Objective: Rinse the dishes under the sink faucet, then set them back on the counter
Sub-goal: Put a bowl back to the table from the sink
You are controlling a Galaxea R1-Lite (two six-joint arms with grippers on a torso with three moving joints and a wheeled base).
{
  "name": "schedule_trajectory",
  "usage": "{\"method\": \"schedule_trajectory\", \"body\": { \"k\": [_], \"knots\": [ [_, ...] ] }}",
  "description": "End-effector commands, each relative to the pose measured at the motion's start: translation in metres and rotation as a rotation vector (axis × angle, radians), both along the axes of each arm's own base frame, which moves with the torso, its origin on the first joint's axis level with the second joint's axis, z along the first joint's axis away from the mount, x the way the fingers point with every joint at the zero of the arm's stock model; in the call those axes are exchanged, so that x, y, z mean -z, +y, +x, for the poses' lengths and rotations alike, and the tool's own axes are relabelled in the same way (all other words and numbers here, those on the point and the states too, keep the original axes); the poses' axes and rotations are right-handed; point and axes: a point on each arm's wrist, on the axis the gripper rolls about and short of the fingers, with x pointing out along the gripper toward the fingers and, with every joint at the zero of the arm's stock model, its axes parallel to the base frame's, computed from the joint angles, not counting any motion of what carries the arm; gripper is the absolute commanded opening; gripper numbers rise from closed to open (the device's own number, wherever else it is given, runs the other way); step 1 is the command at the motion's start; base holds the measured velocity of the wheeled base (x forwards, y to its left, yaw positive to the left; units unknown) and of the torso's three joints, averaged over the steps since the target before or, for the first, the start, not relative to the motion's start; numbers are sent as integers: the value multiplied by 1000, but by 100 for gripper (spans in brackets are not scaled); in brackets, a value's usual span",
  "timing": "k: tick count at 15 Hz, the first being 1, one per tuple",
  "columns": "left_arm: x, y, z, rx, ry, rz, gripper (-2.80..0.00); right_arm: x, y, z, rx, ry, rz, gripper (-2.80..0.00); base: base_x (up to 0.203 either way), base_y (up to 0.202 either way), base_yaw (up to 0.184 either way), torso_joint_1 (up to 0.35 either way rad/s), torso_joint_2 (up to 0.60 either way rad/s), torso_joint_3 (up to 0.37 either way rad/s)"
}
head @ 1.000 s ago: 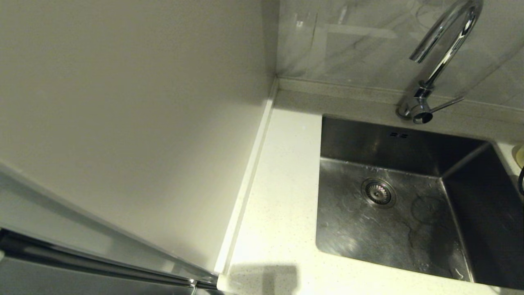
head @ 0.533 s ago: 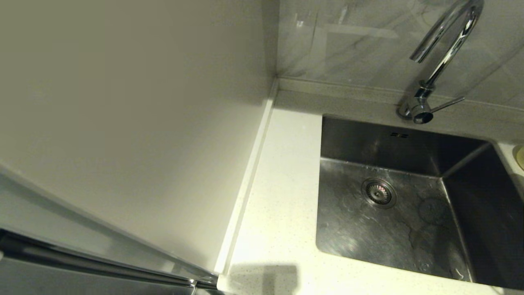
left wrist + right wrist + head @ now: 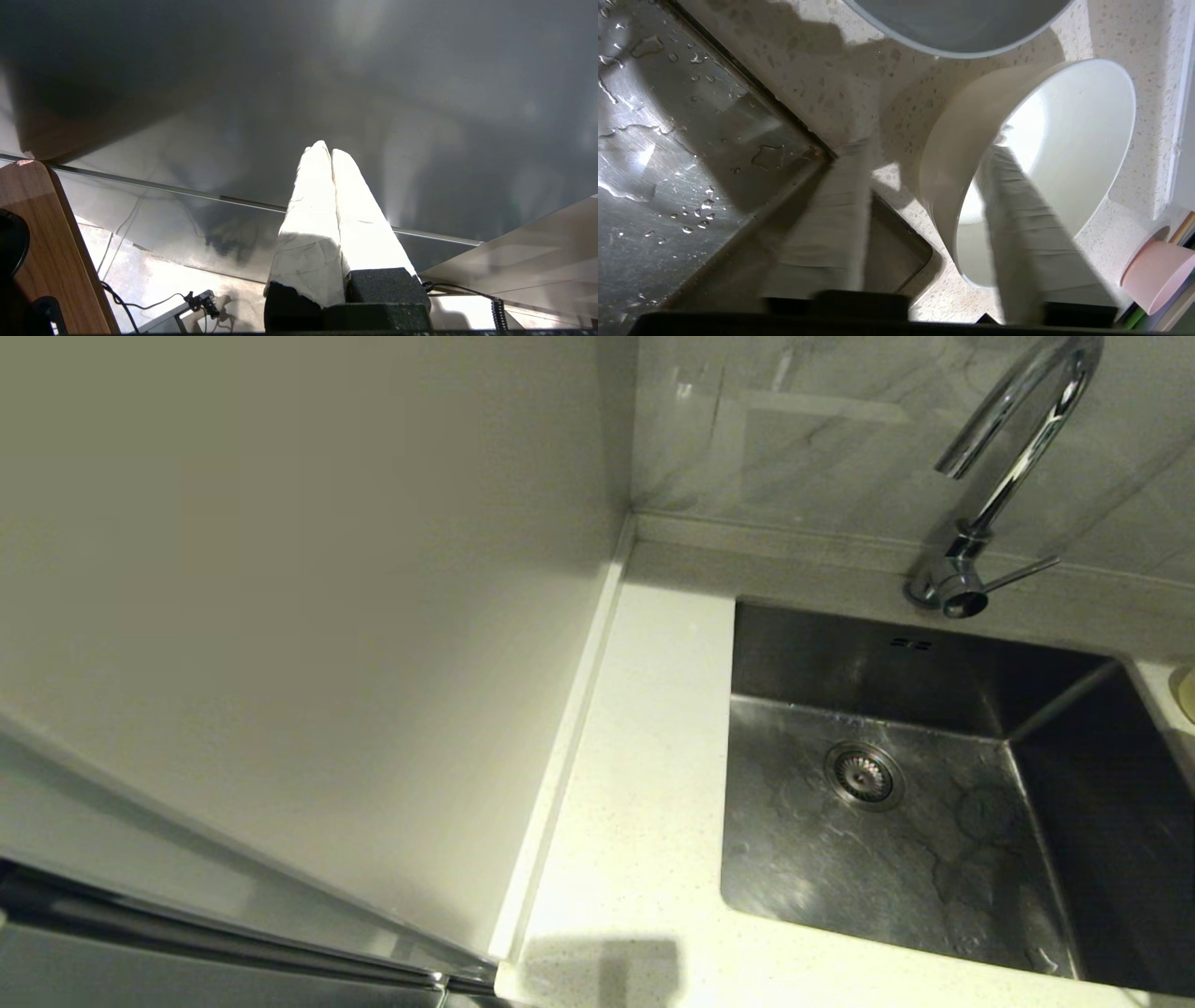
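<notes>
My right gripper [image 3: 924, 158] stands wide, straddling the white bowl's [image 3: 1064, 140] rim at frame centre, one finger inside.

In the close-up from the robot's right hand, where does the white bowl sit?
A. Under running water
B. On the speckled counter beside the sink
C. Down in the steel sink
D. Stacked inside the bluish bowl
B: the white bowl rests on the speckled counter, past the corner of the sink, with the right gripper open and one finger over its rim.
</notes>
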Motion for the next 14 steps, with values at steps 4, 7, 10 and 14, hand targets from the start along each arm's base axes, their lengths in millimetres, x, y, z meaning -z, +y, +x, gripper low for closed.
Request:
{"method": "schedule_trajectory", "body": {
  "k": [4,7,10,14],
  "knots": [
    [1,0,0,0,3,-1,-280,-16,-3,-2,13,-46,-36,0,0,0,0,0,0,0],
    [1,0,0,0,1,-1,-280,-35,0,-5,12,-97,-75,0,0,0,0,0,0,0],
    [1,0,0,1,3,-1,-280,-64,11,-20,2,-163,-141,0,0,0,0,0,0,0],
    [1,0,0,0,3,-1,-280,-92,36,-50,-43,-208,-197,0,0,0,0,0,0,0]
  ]
}}
